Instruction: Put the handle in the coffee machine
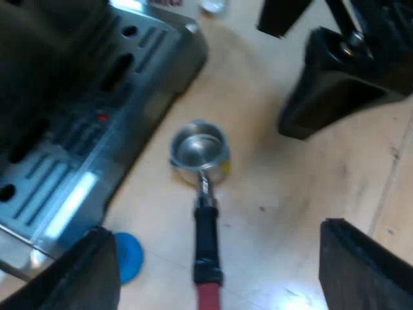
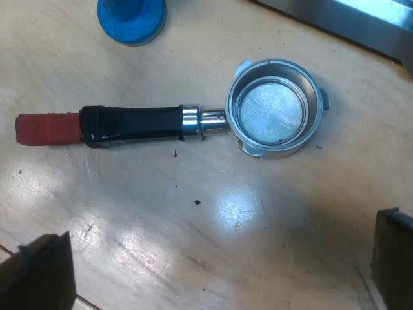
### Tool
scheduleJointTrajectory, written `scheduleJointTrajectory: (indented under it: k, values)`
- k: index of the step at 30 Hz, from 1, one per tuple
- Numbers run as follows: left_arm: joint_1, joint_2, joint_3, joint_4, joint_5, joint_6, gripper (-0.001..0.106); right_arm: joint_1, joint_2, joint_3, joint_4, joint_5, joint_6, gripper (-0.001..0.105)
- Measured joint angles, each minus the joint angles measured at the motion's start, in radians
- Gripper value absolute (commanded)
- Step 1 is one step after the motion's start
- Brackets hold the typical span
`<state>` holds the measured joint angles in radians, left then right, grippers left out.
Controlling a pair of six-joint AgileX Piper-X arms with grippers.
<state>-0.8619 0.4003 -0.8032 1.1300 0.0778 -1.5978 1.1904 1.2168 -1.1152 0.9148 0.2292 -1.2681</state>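
The metal holder (image 1: 200, 150) lies loose on the wooden table beside the espresso machine (image 1: 77, 129), with its cup facing up. Its dark handle (image 1: 206, 239) points away from the machine and ends in red (image 1: 208, 298). My left gripper (image 1: 216, 229) hovers above the handle, open, with one finger (image 1: 90, 274) on each side and nothing held. From above, the holder's basket (image 2: 274, 110), black handle (image 2: 132, 124) and red end (image 2: 46, 128) lie flat on the table. My right gripper (image 2: 216, 226) is open over the bare table beside the holder.
A blue tamper (image 1: 129, 257) (image 2: 132, 16) stands on the table close to the machine's drip tray (image 1: 45, 187) and near the handle. The machine's metal edge (image 2: 348, 19) runs just beyond the basket. The right arm's black body (image 1: 335, 84) hangs over the table past the holder.
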Motion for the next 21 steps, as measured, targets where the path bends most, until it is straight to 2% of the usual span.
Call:
scheduleJointTrajectory:
  k: [4,11,13,17,21]
  values:
    - [0.0,0.0,0.014,-0.039,-0.006,0.004,0.067,0.0,0.0,0.0,0.0,0.0,0.0,0.094]
    - [0.004,0.0,0.051,-0.039,-0.006,0.004,0.067,0.0,0.0,0.0,0.0,0.0,0.0,0.094]
    - [0.037,0.0,0.062,-0.051,0.002,0.004,0.067,0.0,0.0,0.0,0.0,0.0,0.0,0.094]
    - [0.103,0.001,0.08,-0.082,0.078,0.008,0.067,0.0,0.0,0.0,0.0,-0.002,0.0,0.094]
    - [0.183,0.001,0.1,-0.091,0.121,0.063,0.067,0.0,0.0,0.0,0.0,-0.003,0.0,0.094]
